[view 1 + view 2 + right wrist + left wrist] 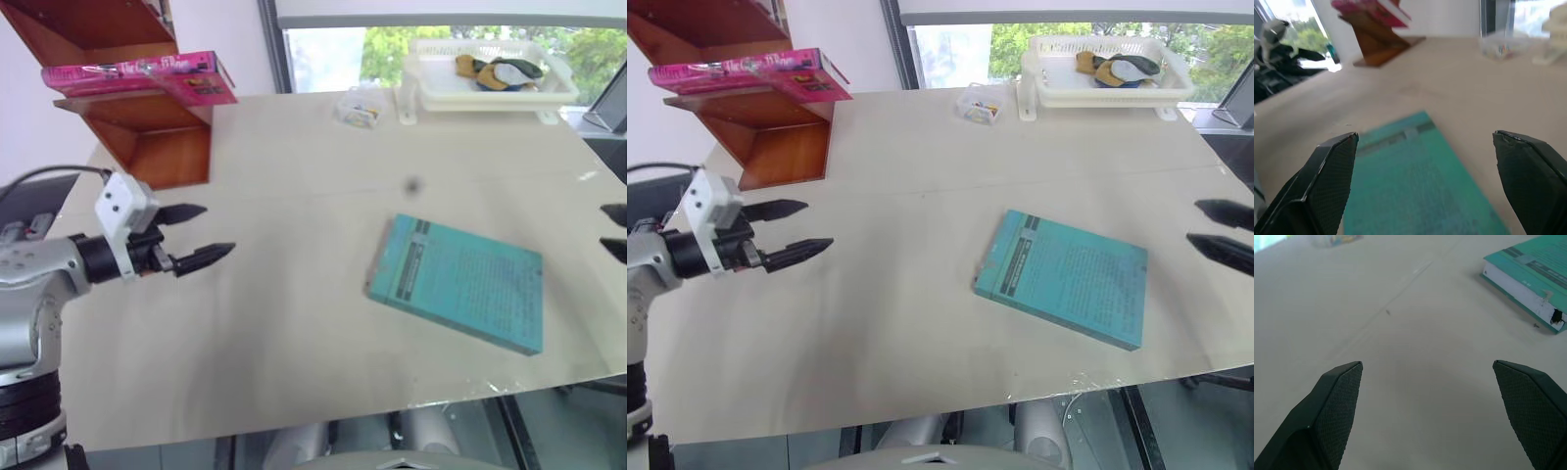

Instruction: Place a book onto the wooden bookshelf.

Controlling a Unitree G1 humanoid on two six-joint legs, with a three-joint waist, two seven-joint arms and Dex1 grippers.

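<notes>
Bookshelf [745, 127] up in the far left corner of the table [921, 323], reddish-brown, slanted sides, and the pink book [745, 73] is lying flat on one of its shelves, one end poking out past the side panel towards the table's middle. The table itself is pale and wide. At its far edge by the window sits a white basket [1107, 83] with some yellow and dark cloth in it, and just beside that, nearer the shelf, a small clear box [980, 103].

Down the middle-right, a teal book [1063, 277] lies flat on the tabletop, skewed, well apart from the shelf.

Left gripper [789, 230] is out over the left side of the table, pointing towards the centre, its two black fingers spread wide with nothing between them; the wrist view shows bare table in the gap and the teal book's corner off to one side. Right gripper [1220, 233] peeks in at the right edge, fingers parted too, nothing clamped, aimed across the teal book towards the shelf.
</notes>
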